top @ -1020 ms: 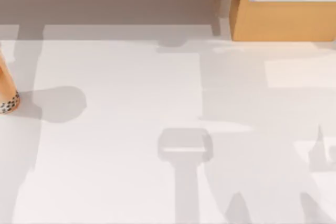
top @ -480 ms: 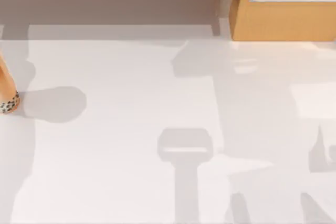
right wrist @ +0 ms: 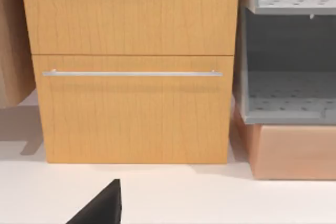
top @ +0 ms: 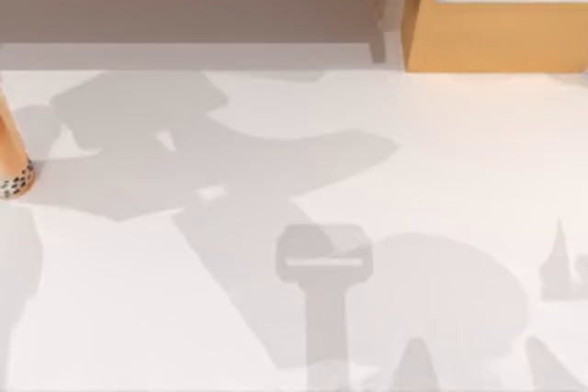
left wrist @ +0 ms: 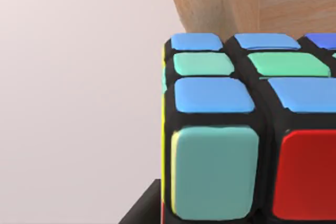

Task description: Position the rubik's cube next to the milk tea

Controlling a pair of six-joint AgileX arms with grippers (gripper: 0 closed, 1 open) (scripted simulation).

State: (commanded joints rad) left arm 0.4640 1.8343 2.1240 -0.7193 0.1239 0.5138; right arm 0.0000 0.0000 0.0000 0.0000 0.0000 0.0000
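milk tea [top: 11, 158] cut off, left edge | rubik's cube [left wrist: 247, 129] cropped close

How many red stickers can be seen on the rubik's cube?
1: on the multicoloured rubik's cube, one red sticker sits beside a teal one, on the face nearest the left wrist camera. Other faces are hidden, so more may exist.

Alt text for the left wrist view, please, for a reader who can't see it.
A rubik's cube sits close to the camera, showing blue, green, teal and red stickers in a black frame, with a thin yellow strip on its side face. Behind it rises brown wooden furniture, and a pale table stretches beside the cube.
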